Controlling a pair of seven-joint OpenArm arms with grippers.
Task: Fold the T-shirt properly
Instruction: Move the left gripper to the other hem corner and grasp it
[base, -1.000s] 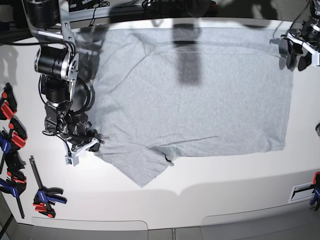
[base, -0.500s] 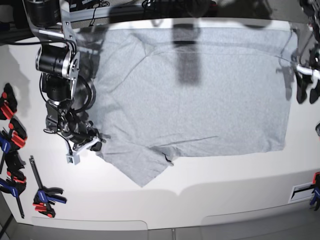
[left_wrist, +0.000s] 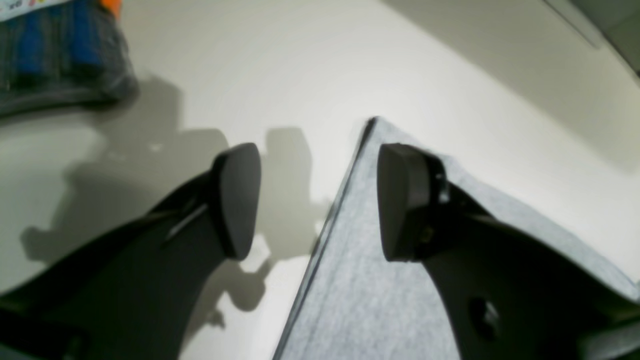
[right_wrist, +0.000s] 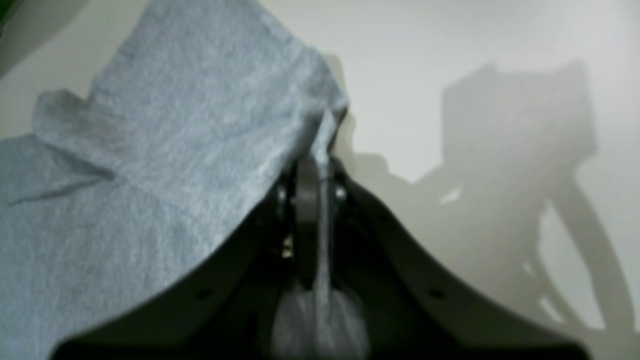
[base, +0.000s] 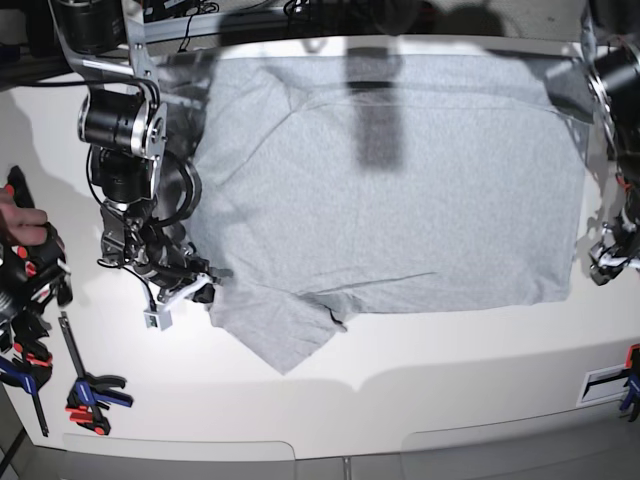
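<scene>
The grey T-shirt lies spread flat on the white table, plain side up. On the left of the base view, my right gripper is shut on the edge of the near sleeve; the right wrist view shows a fold of the T-shirt pinched between the closed jaws of that gripper. On the right of the base view, my left gripper hangs by the shirt's near right corner. In the left wrist view that gripper is open astride the edge of the T-shirt, one finger above the cloth, one above bare table.
Several red, black and blue clamps lie along the table's left edge, where a person's hand reaches in. A blue and orange object sits beyond the left gripper. A label lies at the near right.
My left arm has travelled down the shirt's right edge from the far corner to the near corner, its jaws narrowing. The right gripper shifted slightly with the sleeve. A hand appeared at left.
</scene>
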